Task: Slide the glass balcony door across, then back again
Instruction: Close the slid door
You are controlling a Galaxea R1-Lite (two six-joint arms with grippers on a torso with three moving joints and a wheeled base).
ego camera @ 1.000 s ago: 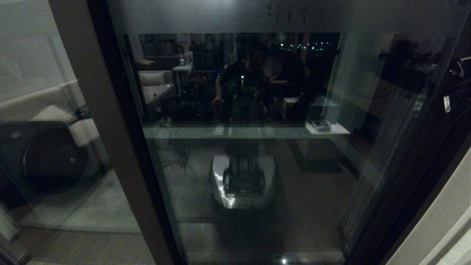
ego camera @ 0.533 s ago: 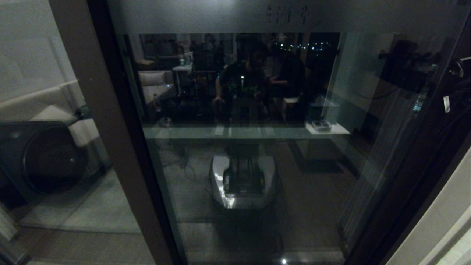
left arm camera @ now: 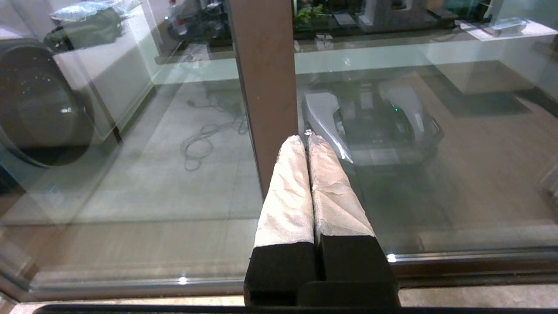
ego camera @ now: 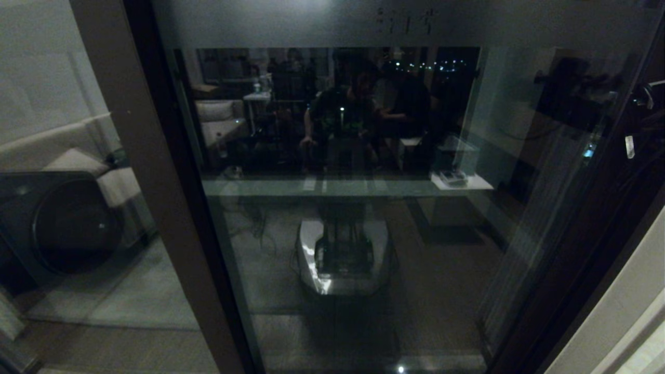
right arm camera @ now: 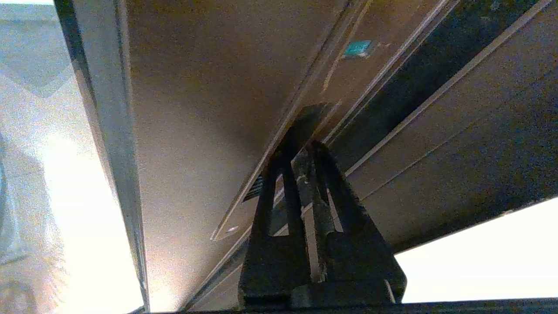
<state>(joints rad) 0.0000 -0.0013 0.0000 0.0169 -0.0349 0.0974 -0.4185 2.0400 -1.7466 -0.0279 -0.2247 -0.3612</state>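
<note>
Both grippers accounted for | left gripper (left arm camera: 307, 137): fingers pressed shut, parked low before glass balcony door (ego camera: 343, 218) | right gripper (right arm camera: 301, 146): finger state unreadable, tips against door's recessed handle (right arm camera: 279, 152)

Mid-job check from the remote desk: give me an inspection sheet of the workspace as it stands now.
Surface: tiled floor beyond the glass; bottom track along its foot.
Job's things: glass balcony door fills the head view; frosted top strip; brown stile; recessed handle.
Clutter: nothing seen on the track.
Grippers: left gripper shut, empty, short of the glass; right gripper at the handle, fingers close together, grip unclear.
Cables: loose cord on the floor outside.
Surroundings: washing machine at left; night reflections in the glass.
</note>
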